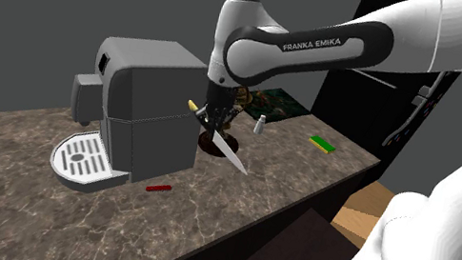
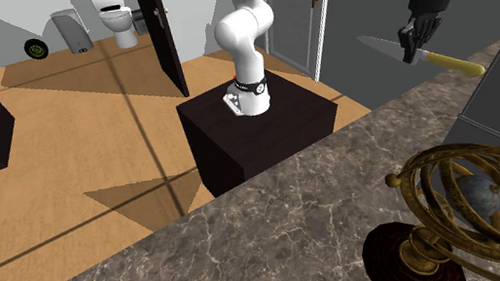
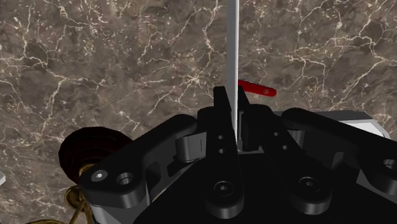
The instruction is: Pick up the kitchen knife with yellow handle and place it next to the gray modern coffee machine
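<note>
The knife has a yellow handle and a silver blade, and it hangs tilted above the marble counter. My gripper is shut on the knife near where blade meets handle. Across the room, the second exterior view has the gripper clasping the knife, its blade to one side and its yellow handle to the other. In the wrist view the thin blade runs straight out from between the fingertips. The grey coffee machine stands just to the shoulder view's left of the knife.
A dark-based armillary globe stands behind the gripper. A small red object lies in front of the machine, also seen as a red object under the blade. A green block and a small shaker sit farther right. The counter's front edge drops off.
</note>
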